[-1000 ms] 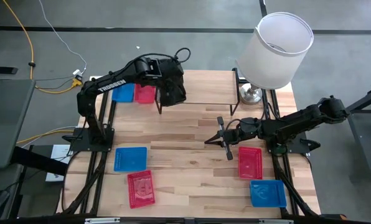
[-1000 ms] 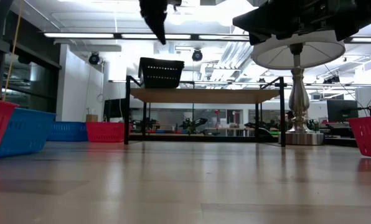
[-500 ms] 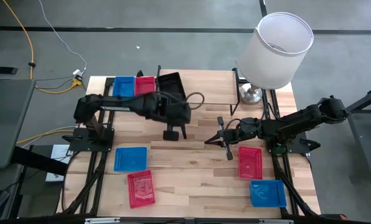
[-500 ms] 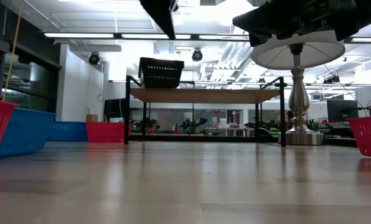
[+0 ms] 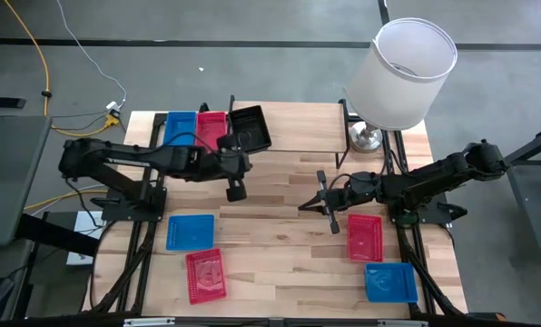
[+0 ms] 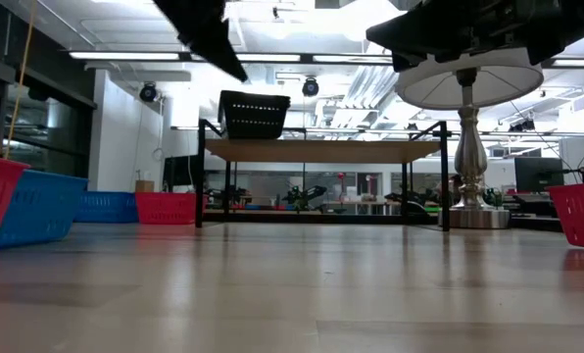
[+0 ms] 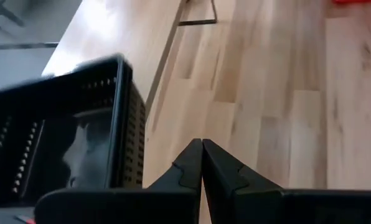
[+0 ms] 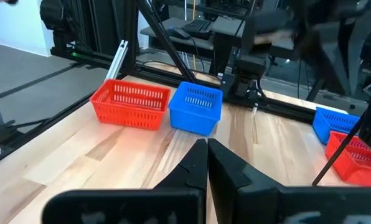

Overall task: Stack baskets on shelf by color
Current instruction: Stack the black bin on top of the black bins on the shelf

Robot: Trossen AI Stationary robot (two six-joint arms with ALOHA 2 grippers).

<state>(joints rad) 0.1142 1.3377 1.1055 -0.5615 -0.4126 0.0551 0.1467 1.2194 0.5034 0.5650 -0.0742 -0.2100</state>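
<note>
We see the left gripper [image 5: 237, 192] clenched shut and empty above the table [image 5: 280, 272]; just beyond it a black basket [image 5: 250, 128] sits on the shelf [image 5: 302, 130]. The right gripper [image 5: 323, 202] is closed too, holding nothing, with a red basket [image 5: 364, 236] just beside it.

No readable writing

No lettering, label, number or sign can be read in any of the four views — not on the baskets, the arms, the desk or the lamp. The room behind the desk shows screens and fittings, but anything written on them is too small to make out.
</note>
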